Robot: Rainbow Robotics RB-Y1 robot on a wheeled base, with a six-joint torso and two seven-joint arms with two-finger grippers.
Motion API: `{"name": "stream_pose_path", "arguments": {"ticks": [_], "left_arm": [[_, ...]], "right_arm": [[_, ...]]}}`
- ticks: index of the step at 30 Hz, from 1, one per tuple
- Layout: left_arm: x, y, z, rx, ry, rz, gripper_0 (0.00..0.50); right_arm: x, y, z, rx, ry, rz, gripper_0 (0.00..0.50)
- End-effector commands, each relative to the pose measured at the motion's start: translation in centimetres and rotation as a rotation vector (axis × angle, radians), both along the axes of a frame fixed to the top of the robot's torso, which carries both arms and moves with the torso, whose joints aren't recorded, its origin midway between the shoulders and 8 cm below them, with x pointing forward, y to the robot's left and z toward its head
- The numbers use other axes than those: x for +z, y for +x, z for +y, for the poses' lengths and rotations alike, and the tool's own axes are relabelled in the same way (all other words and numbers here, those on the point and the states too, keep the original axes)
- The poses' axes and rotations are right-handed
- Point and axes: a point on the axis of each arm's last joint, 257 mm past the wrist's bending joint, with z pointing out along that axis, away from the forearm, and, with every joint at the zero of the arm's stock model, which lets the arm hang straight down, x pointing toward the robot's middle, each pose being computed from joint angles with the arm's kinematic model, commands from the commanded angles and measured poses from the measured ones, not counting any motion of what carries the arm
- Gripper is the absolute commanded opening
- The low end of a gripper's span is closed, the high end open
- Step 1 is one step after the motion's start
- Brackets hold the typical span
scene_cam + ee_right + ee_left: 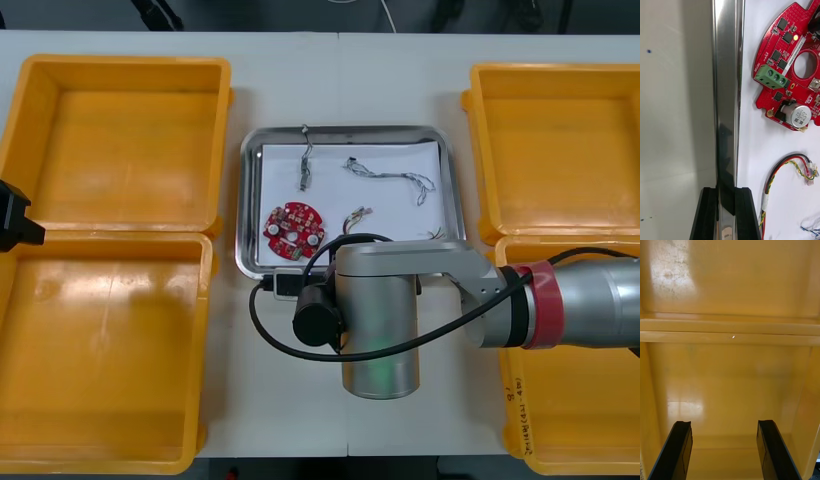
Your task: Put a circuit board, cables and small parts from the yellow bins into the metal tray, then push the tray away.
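At the left side of the table (340,80) stand two yellow bins, the far left bin (120,140) and the near left bin (100,350), touching each other. The left gripper (724,423) hangs at the left edge of these bins, close to the place where their walls meet. Its fingers stand wide apart and there is nothing between them, only the bin floor under them.

In the middle lies the metal tray (250,200), white inside. In its near left part rests the round red circuit board (293,230). Just behind the board, near the far rim, lies a thin dark piece (304,160); I cannot tell if it is a cable or a metal part. To the right of the board is the red and yellow cable (357,215), and farther right the twisted blue and white cable (390,178), apart from the others.

The right arm reaches from the right over the near edge of the tray. The right gripper (726,193) is at the near rim, one finger outside on the table side and one inside over the white floor, closed on the shiny rim.

At the right stand the far right bin (555,150) and the near right bin (570,420).
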Motion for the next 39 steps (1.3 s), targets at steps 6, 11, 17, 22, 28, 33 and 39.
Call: {"name": "stream_pose_path", "arguments": {"ticks": [6, 11, 17, 22, 28, 33, 39], "left_arm": [[1.2, -0.3, 1.8, -0.069, 0.101, -0.021, 0.5], [1.2, -0.3, 1.8, -0.069, 0.101, -0.021, 0.5], [1.2, -0.3, 1.8, -0.069, 0.101, -0.021, 0.5], [1.2, -0.3, 1.8, -0.069, 0.101, -0.021, 0.5], [1.2, -0.3, 1.8, -0.069, 0.101, -0.021, 0.5], [1.2, -0.3, 1.8, -0.069, 0.101, -0.021, 0.5], [1.2, -0.3, 1.8, -0.069, 0.101, -0.021, 0.5]], "right_arm": [[2.6, 3.1, 0.7, 0.036, -0.017, -0.073, 0.0], [3.2, 3.9, 0.9, 0.039, -0.013, -0.088, 0.0], [3.8, 5.2, 0.9, 0.039, -0.012, -0.109, 0.0], [4.3, 6.5, 0.8, 0.036, -0.012, -0.127, 0.0], [4.8, 7.6, 0.9, 0.04, -0.006, -0.142, 0.0], [5.3, 8.4, 1.0, 0.041, 0.0, -0.156, 0.0], [5.9, 9.4, 1.2, 0.048, 0.005, -0.17, 0.0]]}}
